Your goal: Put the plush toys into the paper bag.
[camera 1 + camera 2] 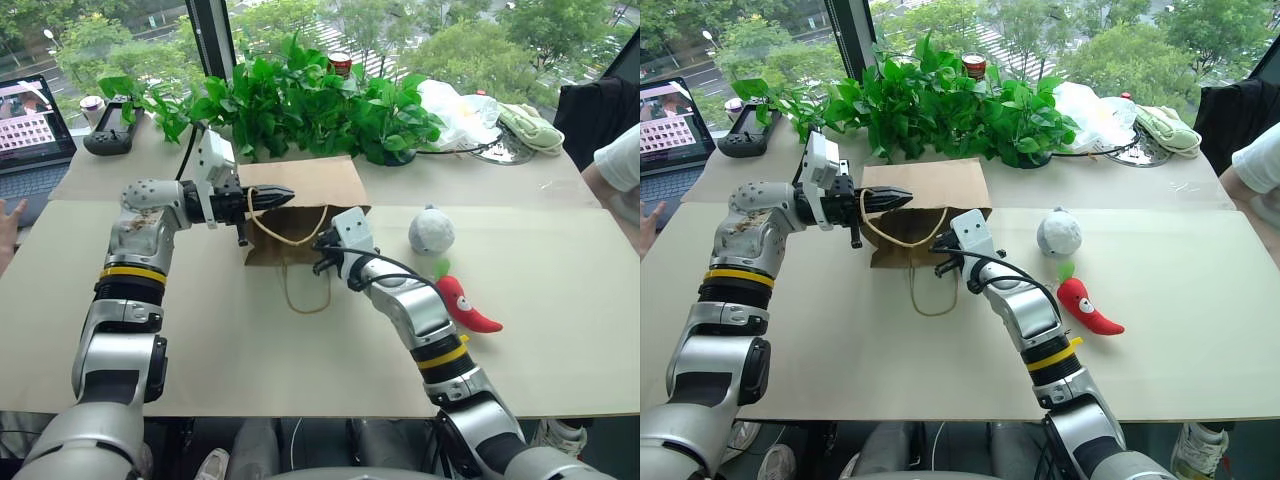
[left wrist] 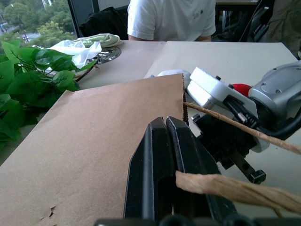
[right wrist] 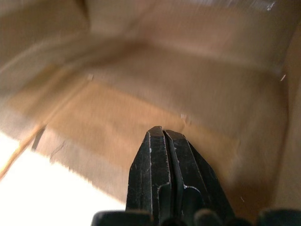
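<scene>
Your left claw point(image 1: 283, 193) is pinched fully together on one tan cord handle of the paper bag point(image 1: 300, 185), lifting the top panel so the mouth gapes; that handle point(image 2: 235, 188) comes out from between its fingers in the left wrist view, and the other handle loop point(image 1: 305, 290) lies flat on the counter point(image 1: 560, 340) just below the mouth. Your right claw point(image 3: 162, 134) is also closed tight, with nothing between its fingers, and its tip sits at or just inside the bag's mouth: the right wrist view looks straight into the brown interior, and no toy shows in the part it sees. So, as far as the pictures show, neither plush toy has gone in yet. Both lie on the counter to the outer side of your right arm: the grey-white ball point(image 1: 431, 230) just beyond and to the right of the right claw, near the bag's right corner but apart from it, and the red chili pepper point(image 1: 466, 303) further back along your forearm, close beside the wrist. My reading is that the bag-opening step is in hand and the real work is all ahead: you would need to back the right claw out of the mouth, open it, take the ball as the nearer toy, drop it in, then do the same for the chili, while the left claw holds the top panel up.
</scene>
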You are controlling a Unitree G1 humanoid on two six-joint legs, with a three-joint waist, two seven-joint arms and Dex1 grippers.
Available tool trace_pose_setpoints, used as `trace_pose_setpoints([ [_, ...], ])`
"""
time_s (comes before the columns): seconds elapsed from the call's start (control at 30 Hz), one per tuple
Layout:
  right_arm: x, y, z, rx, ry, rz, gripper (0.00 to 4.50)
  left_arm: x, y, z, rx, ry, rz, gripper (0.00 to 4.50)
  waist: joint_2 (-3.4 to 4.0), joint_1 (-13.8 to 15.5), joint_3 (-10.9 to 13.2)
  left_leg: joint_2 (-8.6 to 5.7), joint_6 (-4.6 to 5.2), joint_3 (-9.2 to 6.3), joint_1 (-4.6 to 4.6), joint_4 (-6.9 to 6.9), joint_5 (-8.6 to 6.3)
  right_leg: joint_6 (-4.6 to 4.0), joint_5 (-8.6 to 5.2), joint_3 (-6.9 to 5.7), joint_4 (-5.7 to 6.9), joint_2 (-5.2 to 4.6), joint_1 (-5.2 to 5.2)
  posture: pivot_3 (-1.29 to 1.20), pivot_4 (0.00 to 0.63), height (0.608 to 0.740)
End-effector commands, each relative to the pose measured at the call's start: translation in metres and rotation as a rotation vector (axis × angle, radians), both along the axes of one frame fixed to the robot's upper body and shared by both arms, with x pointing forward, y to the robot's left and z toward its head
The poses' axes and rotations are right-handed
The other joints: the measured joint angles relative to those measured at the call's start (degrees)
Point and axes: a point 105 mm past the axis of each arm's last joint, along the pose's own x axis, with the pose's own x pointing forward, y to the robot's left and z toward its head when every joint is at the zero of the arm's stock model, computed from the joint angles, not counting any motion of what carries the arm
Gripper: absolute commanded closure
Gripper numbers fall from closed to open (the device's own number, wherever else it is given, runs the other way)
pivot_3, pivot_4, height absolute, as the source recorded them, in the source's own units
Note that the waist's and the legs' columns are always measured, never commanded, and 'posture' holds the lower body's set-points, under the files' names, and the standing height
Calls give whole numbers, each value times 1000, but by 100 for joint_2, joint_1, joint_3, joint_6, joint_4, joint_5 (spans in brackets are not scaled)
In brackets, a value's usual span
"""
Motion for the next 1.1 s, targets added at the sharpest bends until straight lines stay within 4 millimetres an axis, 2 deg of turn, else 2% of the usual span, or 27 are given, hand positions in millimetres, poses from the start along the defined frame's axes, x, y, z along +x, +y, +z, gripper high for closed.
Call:
trace_pose_setpoints([
  [0.03,-1,-1,2,-12,-13,-2,4439,-1,-2,31,-62,-72,1,4500,0,-10,0,0,0,0,0,0,0,0,0,0,0,0,0,0,150,717],
  [0.3,-2,-1,-2,-31,-4,-1,4439,0,-3,39,-118,-49,18,4500,0,-85,0,0,0,-4,1,0,0,0,0,-2,4,0,1,0,150,717],
  [0.57,-3,-3,-1,-40,-8,-5,4439,0,-4,34,-104,-42,22,4500,1,-91,0,0,-1,-5,2,0,0,0,0,-3,5,0,2,0,150,717],
  [0.67,-2,-4,13,-13,-53,-5,4439,0,-3,30,-96,-33,30,4500,1,-91,0,0,-1,-5,2,0,0,0,0,-4,5,0,2,0,150,717],
  [0.73,-7,-5,35,50,-102,23,4439,0,-2,27,-97,-23,36,4500,1,-92,0,0,-1,-5,1,0,0,0,0,-4,5,0,1,0,150,717],
  [0.87,-31,-10,68,130,-161,134,4439,0,0,26,-113,-8,47,4500,1,-86,0,0,-1,-6,-4,-2,0,0,0,-4,10,-1,0,0,150,717],
  [1.0,-53,-33,83,152,-164,189,4439,-2,2,24,-109,-3,51,4500,1,-76,0,0,0,-10,-5,-5,0,0,0,-10,24,-2,4,0,150,717],
  [1.1,-53,-55,87,141,-156,154,4439,-2,2,23,-110,-1,54,4500,1,-70,0,-1,-1,-10,-5,-3,0,0,0,-10,-1,-2,4,0,150,717],
])
